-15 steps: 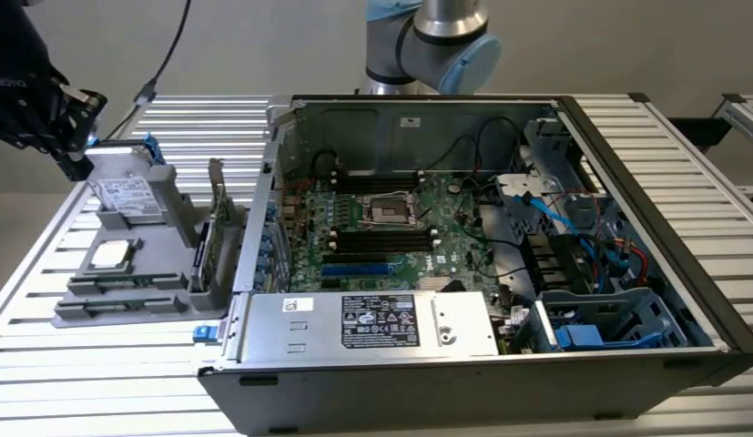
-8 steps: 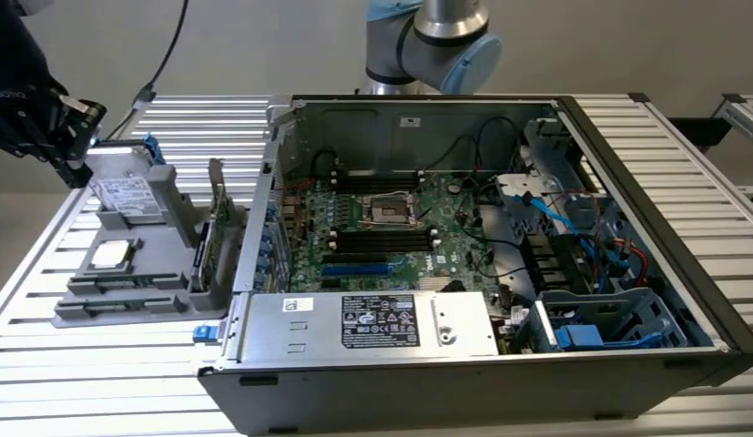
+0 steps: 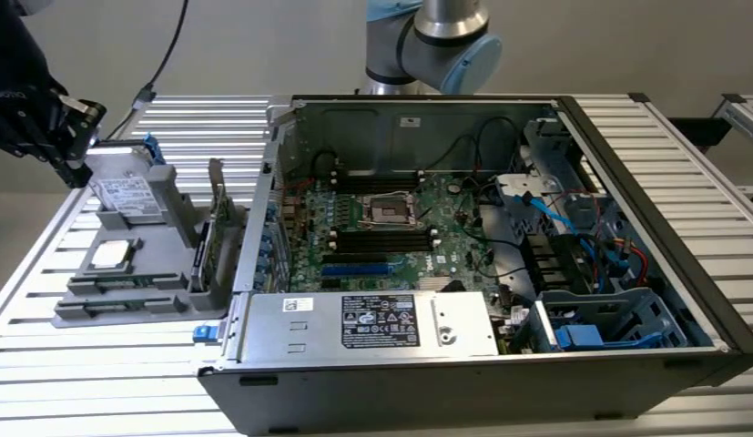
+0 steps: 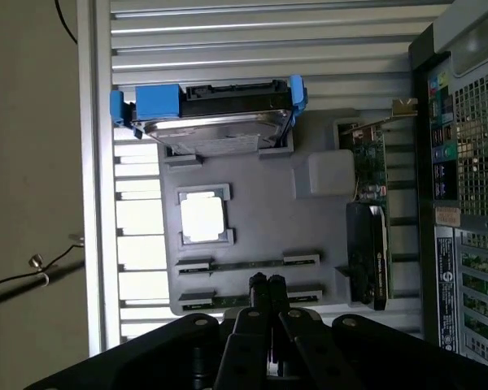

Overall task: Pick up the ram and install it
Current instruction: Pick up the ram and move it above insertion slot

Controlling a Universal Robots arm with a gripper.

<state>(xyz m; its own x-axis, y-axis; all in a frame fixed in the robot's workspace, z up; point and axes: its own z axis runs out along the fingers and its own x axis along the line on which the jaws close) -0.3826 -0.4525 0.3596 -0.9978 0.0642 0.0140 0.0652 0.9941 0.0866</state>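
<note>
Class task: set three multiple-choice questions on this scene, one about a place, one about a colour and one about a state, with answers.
1. Where is the silver chip? A in the grey tray; B on a shelf; C on the floor.
2. What colour are the hard drive's brackets? A red; B blue; C yellow.
3. How are the gripper's fingers? A spread wide; B clamped on the hard drive; C shut together.
Answers: A, it sits in a tray recess; B, blue at both ends; C, the tips touch.
</note>
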